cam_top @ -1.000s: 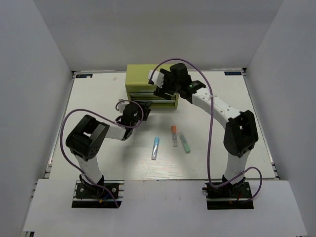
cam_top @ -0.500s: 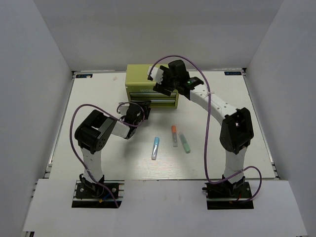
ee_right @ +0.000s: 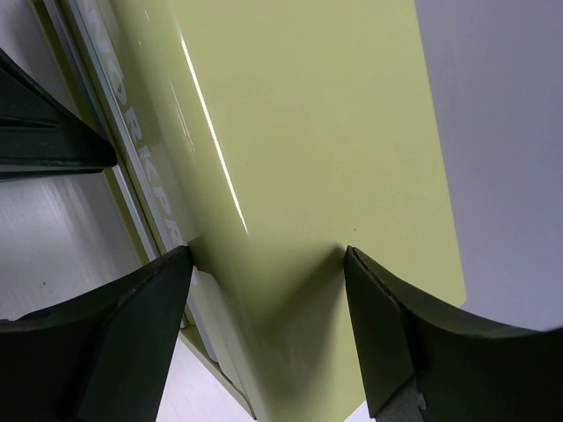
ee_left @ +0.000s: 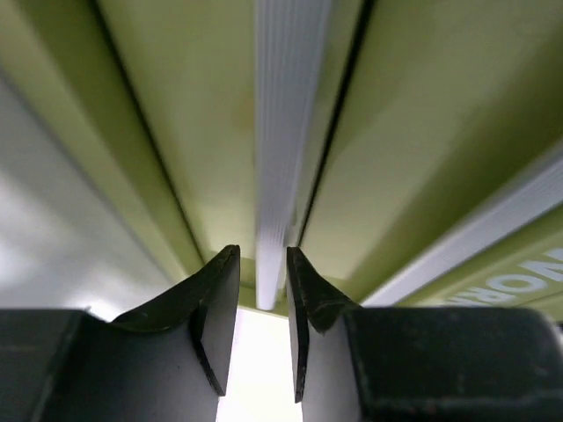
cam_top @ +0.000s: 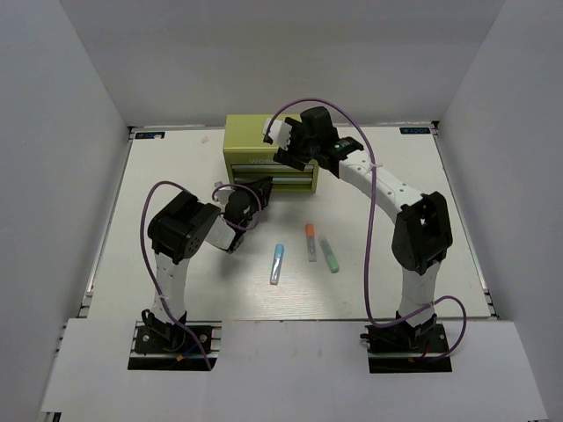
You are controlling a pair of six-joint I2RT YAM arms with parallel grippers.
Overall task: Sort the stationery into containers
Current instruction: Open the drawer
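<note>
Left hand (ee_left: 261,253) has its fingers either side of the drawer handle (ee_left: 286,105); right hand (ee_right: 266,255), spread wide, is bracing the chest (ee_right: 308,114); next, grip the handle and pull straight.

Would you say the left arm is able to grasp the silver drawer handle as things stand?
Probably yes: the left tool has its fingers either side of the silver handle, with nothing between. The right tool is open, up at the top of the chest, bracing it.

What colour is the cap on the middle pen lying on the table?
The cap is orange; the top view shows it best.
</note>
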